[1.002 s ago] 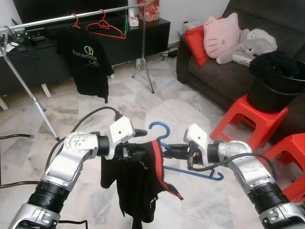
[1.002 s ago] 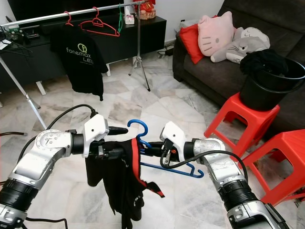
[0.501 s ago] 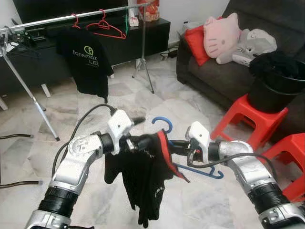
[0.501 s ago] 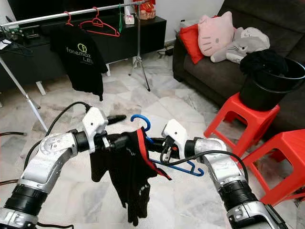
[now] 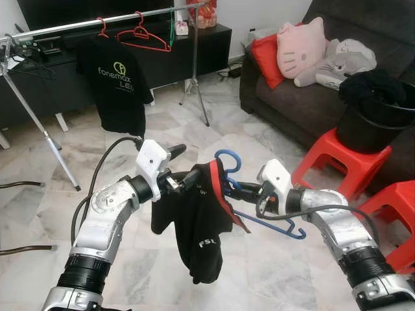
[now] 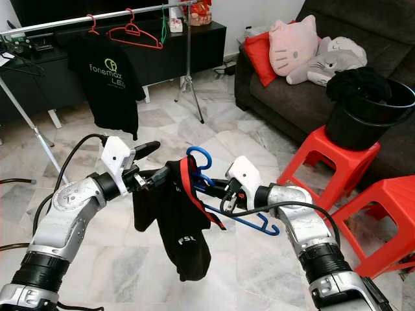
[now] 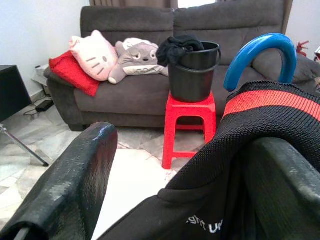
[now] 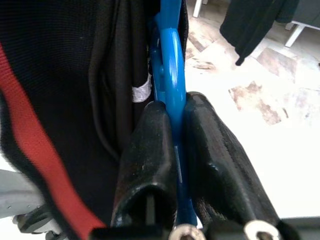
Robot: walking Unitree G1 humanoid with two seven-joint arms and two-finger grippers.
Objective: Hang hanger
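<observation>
Step in hand: I judge I'm still putting the garment on the hanger, not yet at the hanging stage; the rail (image 5: 97, 24) is well apart, across the marble floor (image 5: 194, 136).
Hanger: the blue hanger (image 5: 228, 170) is held in the air between my two arms, hook upward, with a black garment (image 5: 200, 220) with red trim draped over it.
Right gripper (image 5: 245, 190): its fingers (image 8: 150, 150) are closed tight on the hanger's blue stem, one on each side.
Left gripper (image 5: 185, 178): its fingers (image 7: 75, 175) are spread wide; the garment lies over one of them, so it props the cloth and grips nothing.
Rail: a black T-shirt (image 5: 121, 84) and a red hanger (image 5: 144, 39) already hang there.
Next move: I reckon I must grip the garment and get its other side over the hanger's bare arm.
</observation>
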